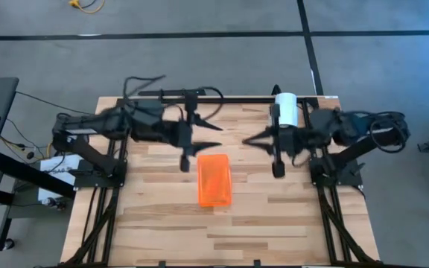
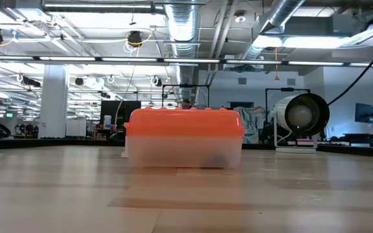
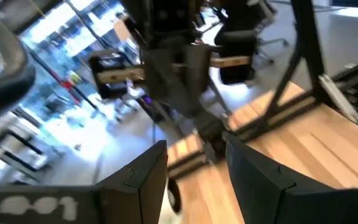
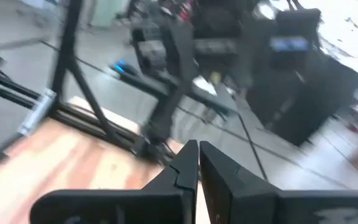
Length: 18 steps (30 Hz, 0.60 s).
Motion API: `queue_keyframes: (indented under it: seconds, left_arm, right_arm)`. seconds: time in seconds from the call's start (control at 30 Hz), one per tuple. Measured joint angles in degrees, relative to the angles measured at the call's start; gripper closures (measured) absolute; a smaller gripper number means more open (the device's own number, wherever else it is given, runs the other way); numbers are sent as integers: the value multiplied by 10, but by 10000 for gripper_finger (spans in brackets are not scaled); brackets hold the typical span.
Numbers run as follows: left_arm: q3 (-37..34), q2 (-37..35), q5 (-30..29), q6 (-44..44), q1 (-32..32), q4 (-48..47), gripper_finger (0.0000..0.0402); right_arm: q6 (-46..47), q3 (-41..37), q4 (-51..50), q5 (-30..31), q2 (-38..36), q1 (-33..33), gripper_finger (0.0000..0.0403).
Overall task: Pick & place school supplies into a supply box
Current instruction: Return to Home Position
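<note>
Supply box (image 1: 214, 180): lid shut, mid-table (image 1: 289, 223).
Loose supplies: 0 in view.
Left gripper (image 3: 194, 155): fingers apart, empty, clear of box.
Right gripper (image 4: 198, 149): fingers together, empty.
Remaining: probably only parking 2 arms.

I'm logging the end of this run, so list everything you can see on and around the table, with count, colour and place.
supply box: one, clear with an orange lid on top, middle of the table; contents too blurred to tell
white cylinder: one, white, far edge of the table, by the right arm
table: one, light wood, under both arms
left gripper: one, dark, open, clear of the box, left side
right gripper: one, dark, shut, clear of the box, right side
</note>
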Motion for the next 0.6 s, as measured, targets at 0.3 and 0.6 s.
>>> queue_keyframes:
  seconds: [0.3, 0.6]
  left_arm:
    - [0, -71, 186, -9, 113, -112, 244]
    - [-204, -160, 158, -30, 172, 10, 244]
  right_arm:
    - [-26, 0, -58, -207, -29, -129, 392]
    - [7, -62, 21, -246, -37, -254, 392]
